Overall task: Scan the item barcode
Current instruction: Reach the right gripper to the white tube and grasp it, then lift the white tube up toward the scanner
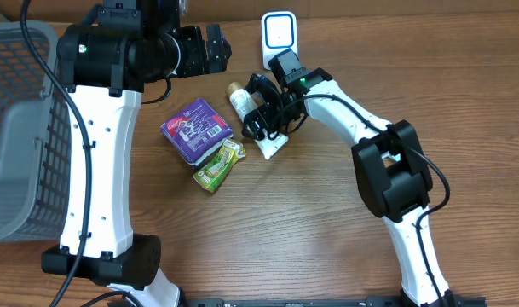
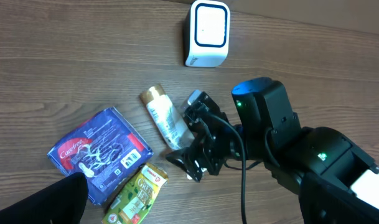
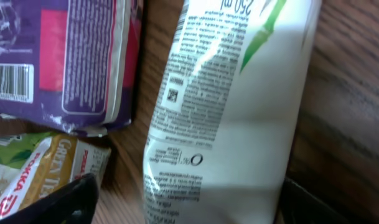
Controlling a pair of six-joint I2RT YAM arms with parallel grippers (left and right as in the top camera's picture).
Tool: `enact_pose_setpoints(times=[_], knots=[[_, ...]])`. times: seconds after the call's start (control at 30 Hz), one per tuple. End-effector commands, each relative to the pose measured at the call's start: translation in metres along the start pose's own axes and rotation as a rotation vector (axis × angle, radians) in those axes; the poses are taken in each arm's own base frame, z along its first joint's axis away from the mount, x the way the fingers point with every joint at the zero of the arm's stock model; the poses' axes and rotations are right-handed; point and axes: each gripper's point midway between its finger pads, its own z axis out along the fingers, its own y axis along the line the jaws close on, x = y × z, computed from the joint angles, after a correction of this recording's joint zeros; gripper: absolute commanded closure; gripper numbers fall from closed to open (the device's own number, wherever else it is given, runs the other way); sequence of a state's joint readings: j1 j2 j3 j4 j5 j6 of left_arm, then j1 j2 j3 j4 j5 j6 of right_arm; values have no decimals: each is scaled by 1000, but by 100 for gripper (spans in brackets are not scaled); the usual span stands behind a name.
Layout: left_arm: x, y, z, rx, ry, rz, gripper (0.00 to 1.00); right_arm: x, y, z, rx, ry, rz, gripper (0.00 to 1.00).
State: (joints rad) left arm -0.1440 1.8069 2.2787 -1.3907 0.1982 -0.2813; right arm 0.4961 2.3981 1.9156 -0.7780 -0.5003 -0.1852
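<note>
White tube (image 3: 233, 112) between wide-open right fingers (image 3: 68, 200)

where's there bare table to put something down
The widest bare stretch of table lies on the robot's side of the pouch, between the left arm and right arm. Another patch sits right of the scanner, beyond the right arm. It is crowded where the purple pack, pouch and bottle cluster.

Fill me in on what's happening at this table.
The right gripper is down over a white bottle lying on the table, its fingers open on either side of it. The left gripper hangs open and empty near the back. A purple packet and green pouch lie beside; the scanner stands behind.
</note>
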Motion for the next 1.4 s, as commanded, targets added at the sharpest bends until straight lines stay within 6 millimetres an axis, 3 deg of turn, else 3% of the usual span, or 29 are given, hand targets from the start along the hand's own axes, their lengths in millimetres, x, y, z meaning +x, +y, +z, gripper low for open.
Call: enact_pose_setpoints(times=[0.0, 0.03, 0.13, 0.33, 0.43, 0.67, 0.8, 0.93, 1.1, 1.2, 1.23, 1.37], knots=[[1, -3, 3, 7, 6, 16, 0, 3, -8, 13, -19, 8, 86, 18], [1, -3, 3, 7, 6, 17, 0, 3, -8, 14, -19, 9, 105, 25], [1, -3, 3, 7, 6, 17, 0, 4, -10, 15, -18, 11, 142, 58], [1, -3, 3, 7, 6, 17, 0, 10, -7, 14, -34, 37, 224, 88], [1, -3, 3, 7, 6, 17, 0, 16, -1, 11, -80, 60, 247, 97], [1, -3, 3, 7, 6, 17, 0, 15, -4, -29, -169, 51, 334, 96], [1, -3, 3, 7, 6, 17, 1, 1, -9, -67, -159, -14, 339, 96], [1, -3, 3, 7, 6, 17, 0, -22, -5, -127, -137, -130, 307, 96], [1, -3, 3, 7, 6, 17, 0, -39, 18, -221, -149, -290, 258, 96], [1, -3, 3, 7, 6, 17, 1, -40, 33, -255, -152, -341, 206, 96], [1, -3, 3, 7, 6, 17, 0, -39, 49, -275, -172, -371, 152, 96], [1, -3, 3, 7, 6, 17, 1, -34, 78, -302, -207, -408, 53, 96]])
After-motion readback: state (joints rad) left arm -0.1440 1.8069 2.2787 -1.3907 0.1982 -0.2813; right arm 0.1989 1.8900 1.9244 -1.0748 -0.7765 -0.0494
